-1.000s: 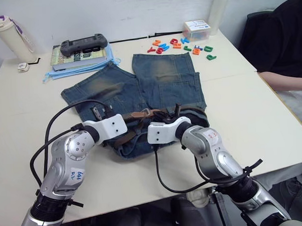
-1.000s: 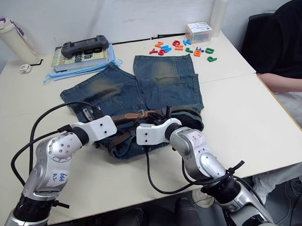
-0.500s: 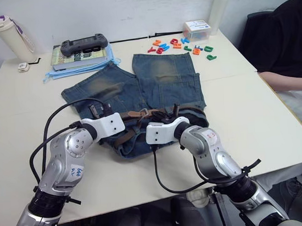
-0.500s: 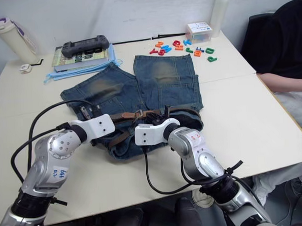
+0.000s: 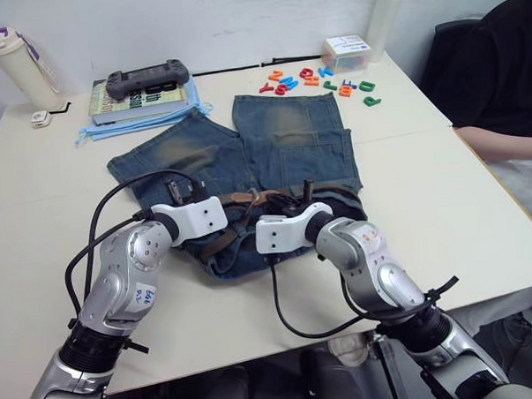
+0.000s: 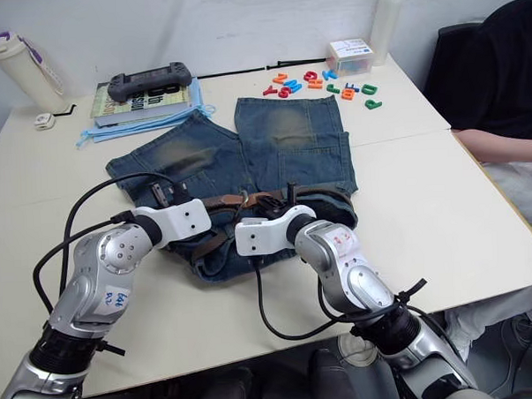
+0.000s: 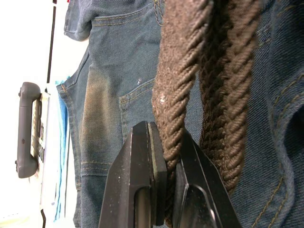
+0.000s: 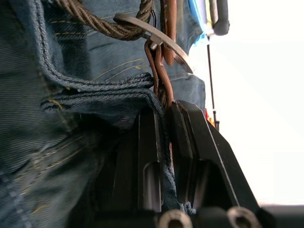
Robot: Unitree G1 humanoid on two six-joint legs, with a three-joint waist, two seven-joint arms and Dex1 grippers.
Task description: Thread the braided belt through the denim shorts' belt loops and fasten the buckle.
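White tabletop across the frame, and at its centre lie the denim shorts, legs pointing to the top of the picture, waistband toward the robot. Along that waistband runs the braided belt, and both arms crowd in at lower centre.

Left gripper first: in its wrist view the two black fingers are nearly closed, pinching one edge of the brown woven strap, with a second run of strap just beside it. My read is that it holds the belt steady against the denim so the other end can be worked.

Right gripper now: jaws narrowed on a fold of blue waistband with a thin tan leather strip caught in the same gap. Just beyond the fingertips sits the buckle, silver frame, braid wrapped around it. Fastening looks like the step in hand.

Head views give the layout, including the book and coloured letters at the top; only the wrist views reveal what each jaw bites.
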